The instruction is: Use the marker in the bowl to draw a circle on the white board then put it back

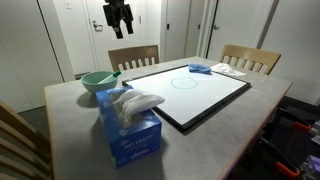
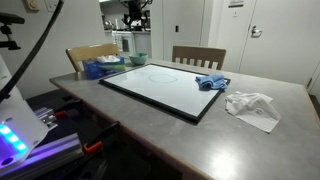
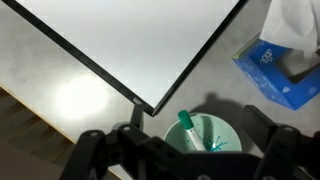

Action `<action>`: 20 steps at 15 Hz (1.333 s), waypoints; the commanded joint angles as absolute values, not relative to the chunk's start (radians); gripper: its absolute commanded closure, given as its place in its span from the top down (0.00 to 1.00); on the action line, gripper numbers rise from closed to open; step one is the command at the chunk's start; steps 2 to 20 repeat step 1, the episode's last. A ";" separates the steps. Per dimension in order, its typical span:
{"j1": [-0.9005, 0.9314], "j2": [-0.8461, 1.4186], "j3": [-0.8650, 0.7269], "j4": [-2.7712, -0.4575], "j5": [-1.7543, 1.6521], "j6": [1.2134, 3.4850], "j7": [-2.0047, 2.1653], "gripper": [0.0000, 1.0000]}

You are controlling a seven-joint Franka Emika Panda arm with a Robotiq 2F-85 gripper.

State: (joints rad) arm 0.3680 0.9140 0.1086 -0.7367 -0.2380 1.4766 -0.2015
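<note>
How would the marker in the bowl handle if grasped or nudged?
The marker looks slim and stiff, so probably light. It lies tilted in the round bowl, so a nudge would likely roll or slide it.

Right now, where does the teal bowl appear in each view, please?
Exterior view: bowl at left, off the white board's corner, behind the tissue box.
Exterior view: bowl far back, past the white board's far corner.
Wrist view: bowl bottom centre, marker inside, beside the white board's corner.
Shared landmark: the white board's black frame.
</note>
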 commanded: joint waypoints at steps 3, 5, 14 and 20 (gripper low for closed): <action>0.364 0.847 0.094 -0.762 -0.249 1.377 -0.200 1.00; 0.364 0.847 0.094 -0.762 -0.249 1.377 -0.200 1.00; 0.364 0.847 0.094 -0.762 -0.249 1.377 -0.200 1.00; 0.364 0.847 0.094 -0.762 -0.249 1.377 -0.200 1.00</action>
